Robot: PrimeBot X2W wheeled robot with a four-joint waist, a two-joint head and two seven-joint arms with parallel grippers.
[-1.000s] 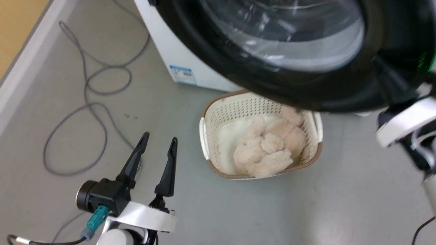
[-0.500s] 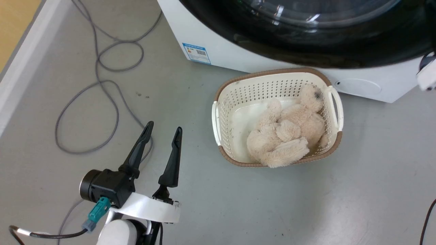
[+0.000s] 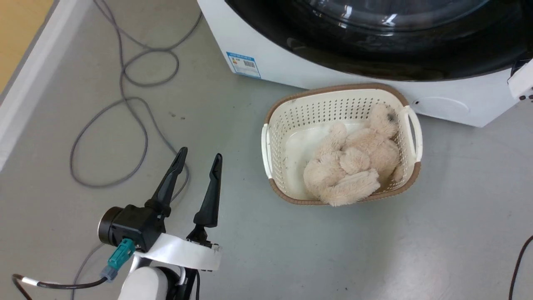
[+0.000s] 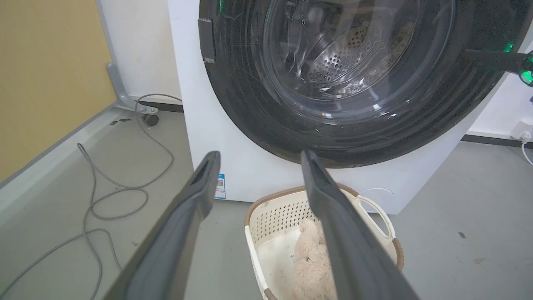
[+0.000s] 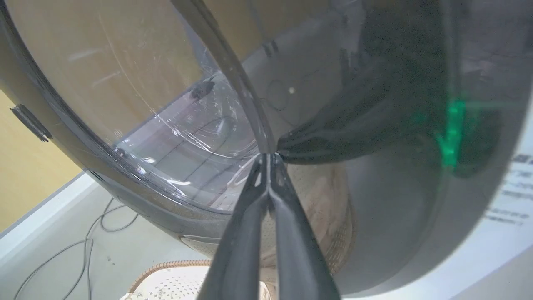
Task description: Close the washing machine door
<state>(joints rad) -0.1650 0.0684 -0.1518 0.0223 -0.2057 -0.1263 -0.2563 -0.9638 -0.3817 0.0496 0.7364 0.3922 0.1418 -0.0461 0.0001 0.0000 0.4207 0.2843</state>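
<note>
Standing behind the robot and looking down as its head does, I see the left gripper (image 3: 200, 153) low on the left above grey floor, its two dark fingers spread wide with nothing between them. A loose grey cable (image 3: 125, 104) loops on the floor beyond it. The washing machine (image 3: 283, 73) fills the top, a small blue label (image 3: 244, 64) on its white front. The washing machine door (image 3: 374, 58), a glossy black disc, appears to lie flat against that front. Just below it sits a cream basket (image 3: 337, 98) with a beige plush toy (image 3: 354, 166) inside.

From the left wrist, the released fingers (image 4: 195, 196) frame the door (image 4: 250, 108), which looks flush with the machine (image 4: 233, 166). The steel drum (image 4: 333, 62) shows through its glass. A dark finger of the right gripper (image 4: 491, 58) meets the door's far rim beside a green light.

From the right wrist, the right gripper (image 5: 270, 155) is clenched, holding nothing, and its joined tips press on the door's shiny face (image 5: 137, 196), meeting their own reflection. Whether the door has latched I cannot tell.
</note>
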